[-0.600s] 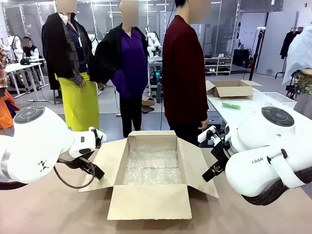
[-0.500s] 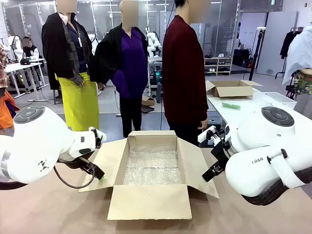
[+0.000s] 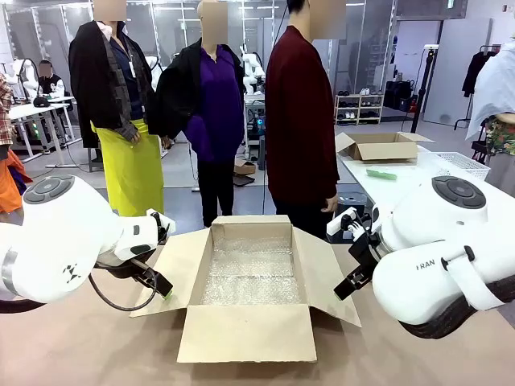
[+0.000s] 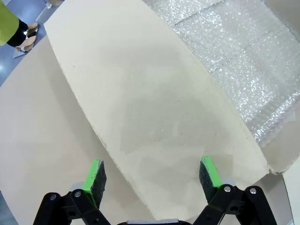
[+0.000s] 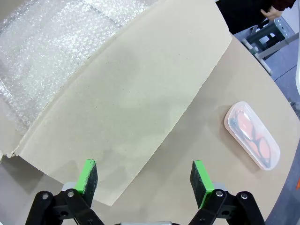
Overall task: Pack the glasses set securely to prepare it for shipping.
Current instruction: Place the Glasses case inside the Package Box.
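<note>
1. The table [image 3: 72, 346] is a plain tan surface across the lower part of the front view, and it carries everything below.
2. Two bulky white arms stand close to the camera: the left arm [image 3: 60, 237] at the frame's left and the right arm [image 3: 438, 249] at its right.
3. A person [image 3: 302, 121] in a dark red top stands at the table's far edge, upper centre of the front view. They are just behind the box, with one hand [image 3: 330, 207] hanging at the side.
4. An open cardboard box [image 3: 245, 334] sits lower centre between the arms, with all four flaps spread outwards.
5. Bubble wrap [image 3: 249, 277] lines the floor of the box.
6. The left jaws are released and spread wide, grasping nothing. Their green pads [image 4: 95, 176] rise from the bottom of the left wrist view. One hangs over the bare table, the other over the box's side flap [image 4: 154, 108].
7. The right jaws are likewise released and wide apart, and empty, at the bottom of the right wrist view. They hang above the edge of the opposite flap.
8. A pink glasses case [image 5: 253, 136] lies flat on the table at the right middle of the right wrist view. It is outside the box and apart from the flap. Pink glasses show through its clear lid, and nothing touches it.
</note>
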{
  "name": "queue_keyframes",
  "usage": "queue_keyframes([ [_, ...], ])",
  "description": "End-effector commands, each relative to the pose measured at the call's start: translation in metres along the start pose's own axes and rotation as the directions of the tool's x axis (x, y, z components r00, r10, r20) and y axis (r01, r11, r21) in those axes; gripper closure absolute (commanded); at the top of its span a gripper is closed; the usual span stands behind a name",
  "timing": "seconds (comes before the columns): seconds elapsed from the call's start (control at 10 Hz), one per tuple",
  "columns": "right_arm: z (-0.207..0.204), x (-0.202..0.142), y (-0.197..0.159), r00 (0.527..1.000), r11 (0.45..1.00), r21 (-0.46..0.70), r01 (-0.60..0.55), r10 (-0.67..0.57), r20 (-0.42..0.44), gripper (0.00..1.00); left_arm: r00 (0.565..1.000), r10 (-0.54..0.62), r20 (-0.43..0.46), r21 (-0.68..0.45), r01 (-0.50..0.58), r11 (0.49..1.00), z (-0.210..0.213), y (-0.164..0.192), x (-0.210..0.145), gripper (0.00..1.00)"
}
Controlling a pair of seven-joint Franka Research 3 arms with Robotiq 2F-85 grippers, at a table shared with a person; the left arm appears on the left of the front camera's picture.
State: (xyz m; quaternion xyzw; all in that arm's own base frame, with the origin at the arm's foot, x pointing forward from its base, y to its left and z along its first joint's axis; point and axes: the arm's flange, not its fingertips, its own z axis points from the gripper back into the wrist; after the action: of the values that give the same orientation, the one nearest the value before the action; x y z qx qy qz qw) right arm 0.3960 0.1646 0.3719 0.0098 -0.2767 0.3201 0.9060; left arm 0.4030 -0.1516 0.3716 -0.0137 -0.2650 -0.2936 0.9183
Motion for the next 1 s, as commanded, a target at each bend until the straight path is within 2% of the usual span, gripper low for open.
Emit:
queue_keyframes([
  [0.0, 0.000, 0.000, 0.001, 1.000, 1.000, 0.001, 0.001, -0.001, 0.000, 0.00, 1.000, 0.001, 0.000, 0.000, -0.001, 1.000, 0.000, 0.000, 0.000, 0.00],
  [0.3, 0.000, 0.000, 0.000, 1.000, 1.000, 0.000, 0.000, 0.000, 0.000, 0.00, 1.000, 0.000, 0.000, 0.000, 0.000, 1.000, 0.000, 0.000, 0.000, 0.00],
  [0.4, 0.016, 0.007, -0.014, 0.999, 0.997, -0.057, -0.048, 0.049, 0.017, 0.00, 0.997, -0.059, 0.044, 0.008, 0.059, 0.998, 0.022, 0.011, 0.003, 0.00],
  [0.5, 0.035, 0.014, -0.024, 0.990, 0.988, -0.064, -0.138, 0.140, 0.019, 0.00, 0.993, -0.114, 0.026, -0.029, 0.114, 0.993, 0.042, 0.020, -0.001, 0.00],
  [0.7, 0.059, 0.027, -0.050, 0.970, 0.968, -0.069, -0.242, 0.242, -0.003, 0.00, 0.976, -0.216, 0.036, -0.131, 0.219, 0.967, 0.078, 0.034, -0.011, 0.00],
  [0.8, 0.064, 0.034, -0.065, 0.954, 0.953, -0.042, -0.299, 0.298, -0.029, 0.00, 0.952, -0.305, 0.035, -0.153, 0.307, 0.939, 0.092, 0.039, -0.017, 0.00],
  [0.9, 0.063, 0.042, -0.086, 0.924, 0.926, 0.018, -0.378, 0.378, -0.060, 0.00, 0.922, -0.378, 0.085, -0.195, 0.387, 0.901, 0.109, 0.045, -0.025, 0.00],
])
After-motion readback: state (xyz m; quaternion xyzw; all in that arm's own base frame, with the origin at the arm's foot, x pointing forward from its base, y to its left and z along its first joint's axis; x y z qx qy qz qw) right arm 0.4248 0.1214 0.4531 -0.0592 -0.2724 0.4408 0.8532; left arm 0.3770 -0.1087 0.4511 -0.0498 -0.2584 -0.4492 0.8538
